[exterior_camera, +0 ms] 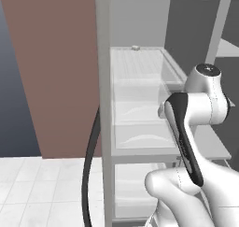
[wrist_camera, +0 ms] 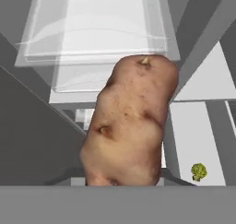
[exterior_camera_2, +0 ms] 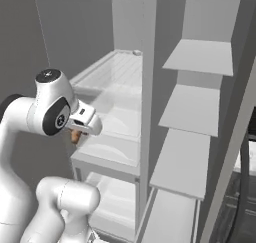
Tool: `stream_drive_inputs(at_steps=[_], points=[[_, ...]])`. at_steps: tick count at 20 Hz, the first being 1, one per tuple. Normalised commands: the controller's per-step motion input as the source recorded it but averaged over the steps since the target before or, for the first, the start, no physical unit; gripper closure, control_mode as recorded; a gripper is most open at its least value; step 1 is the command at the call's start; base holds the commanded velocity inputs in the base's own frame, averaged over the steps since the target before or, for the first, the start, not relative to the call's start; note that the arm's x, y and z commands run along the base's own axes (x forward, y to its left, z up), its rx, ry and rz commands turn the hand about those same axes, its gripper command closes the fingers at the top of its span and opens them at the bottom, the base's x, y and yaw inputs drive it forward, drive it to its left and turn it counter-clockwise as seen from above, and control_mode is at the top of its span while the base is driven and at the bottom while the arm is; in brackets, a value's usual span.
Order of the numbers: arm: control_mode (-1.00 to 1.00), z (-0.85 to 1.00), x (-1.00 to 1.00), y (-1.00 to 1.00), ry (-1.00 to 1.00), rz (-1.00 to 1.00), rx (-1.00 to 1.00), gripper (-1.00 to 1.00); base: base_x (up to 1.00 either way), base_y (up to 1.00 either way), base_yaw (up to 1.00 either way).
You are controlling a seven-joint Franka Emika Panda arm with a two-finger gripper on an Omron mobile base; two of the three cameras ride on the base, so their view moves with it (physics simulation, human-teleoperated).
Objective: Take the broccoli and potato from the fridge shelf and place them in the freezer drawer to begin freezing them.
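The potato (wrist_camera: 129, 121), a reddish-tan smooth lump, looms large in the hand view and sits between the fingertips. In the right base view the potato (exterior_camera_2: 75, 136) is a small brown patch under my gripper (exterior_camera_2: 78, 133), which is shut on it in front of the clear bins. The broccoli (wrist_camera: 198, 172), a tiny yellow-green lump, lies on a pale surface at the lower right of the hand view. The ribbed translucent fridge shelf (exterior_camera: 140, 65) (exterior_camera_2: 112, 69) sits higher up, above the gripper.
A whitish nub (exterior_camera: 136, 47) (exterior_camera_2: 136, 52) rests at the shelf's back rim. Clear bins (exterior_camera: 140, 128) (wrist_camera: 92, 29) stack under the shelf. Flat grey shelves (exterior_camera_2: 192, 107) step down on the right. A white upright post (exterior_camera: 105, 104) frames the left side.
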Motion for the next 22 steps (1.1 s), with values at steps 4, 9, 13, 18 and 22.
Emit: stream_drive_inputs(at_steps=[4,9,13,18,22], points=[[1.00,0.00,0.00,0.00,0.00,0.00,0.00,1.00,-0.99,0.00,-0.23],[1.00,0.00,0.00,0.00,0.00,0.00,0.00,1.00,-0.71,-0.02,-0.26],[1.00,0.00,0.00,0.00,0.00,0.00,0.00,1.00,-0.01,-0.42,-0.33],[1.00,0.00,0.00,0.00,0.00,0.00,0.00,1.00,0.00,-0.34,-0.29],[1.00,0.00,0.00,0.00,0.00,0.00,0.00,1.00,-0.17,-0.20,-0.23]])
